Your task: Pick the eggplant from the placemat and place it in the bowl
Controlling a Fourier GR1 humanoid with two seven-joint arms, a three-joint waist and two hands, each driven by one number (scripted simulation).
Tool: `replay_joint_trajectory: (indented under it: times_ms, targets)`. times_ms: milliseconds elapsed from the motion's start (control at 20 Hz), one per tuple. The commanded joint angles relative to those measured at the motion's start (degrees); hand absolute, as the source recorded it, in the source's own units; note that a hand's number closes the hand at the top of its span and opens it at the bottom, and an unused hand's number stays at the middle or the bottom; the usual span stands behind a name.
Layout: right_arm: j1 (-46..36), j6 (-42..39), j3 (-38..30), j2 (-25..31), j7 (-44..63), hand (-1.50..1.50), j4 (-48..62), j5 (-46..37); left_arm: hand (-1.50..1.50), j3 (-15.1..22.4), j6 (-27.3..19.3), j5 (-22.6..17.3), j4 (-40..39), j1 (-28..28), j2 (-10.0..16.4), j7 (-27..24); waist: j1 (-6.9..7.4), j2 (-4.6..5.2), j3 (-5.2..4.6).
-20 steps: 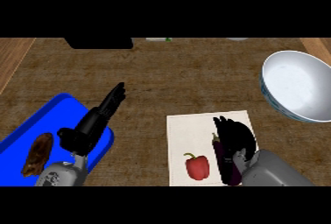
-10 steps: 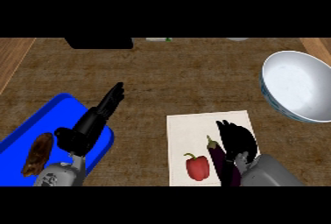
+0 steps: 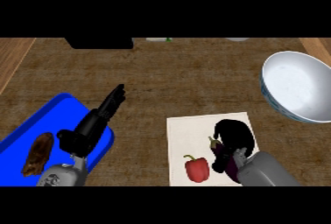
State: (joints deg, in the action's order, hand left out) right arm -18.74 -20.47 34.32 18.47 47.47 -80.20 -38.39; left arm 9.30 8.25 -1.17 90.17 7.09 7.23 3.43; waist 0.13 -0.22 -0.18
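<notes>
Most of the free room is in the middle and top of the counter (image 3: 181,78). It's a brown, wood-grained surface with a lighter wood strip (image 3: 13,57) showing at the top left corner and another at the top right. A black boxy thing (image 3: 99,42) sits right at the far edge, cut off by the view.

The bowl (image 3: 297,87) is over by the right edge. It's round, white and smooth inside, with a patterned outer wall, and there's nothing in it. It sits well apart from the placemat (image 3: 191,129), which is a flat white rectangle running down to the bottom edge.

On the placemat there's a glossy red bell pepper (image 3: 197,168) on the left half. Just beside it on the right is the eggplant (image 3: 218,156), dark purple with a greenish stem end, so it's on the mat and not in the bowl.

The right hand (image 3: 234,135) is hunched over the eggplant with its fingers curled around it, hiding a good chunk of it.

The left hand (image 3: 97,124) has straight fingers pointing up and to the right, holding nothing. It hovers over the right edge of a blue tray (image 3: 39,124) with rounded corners at the lower left. The tray holds one lumpy brown item (image 3: 37,154), and I can't tell what it is.
</notes>
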Motion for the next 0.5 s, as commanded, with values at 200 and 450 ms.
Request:
replay_joint_trajectory:
  times_ms: [200,450]
  targets:
    - [1.1,1.8,-2.6,-3.8,-4.3,1.5,3.6,-9.8,0.0,1.3,0.0,2.3,2.1,-2.2,-2.7,0.5,0.01,0.2,0.18]
    - [1.9,0.0,2.0,11.2,-29.2,1.5,-10.7,-4.5,0.0,0.3,-0.6,1.6,2.8,-0.9,-1.9,2.3,-0.78,-0.19,0.28]
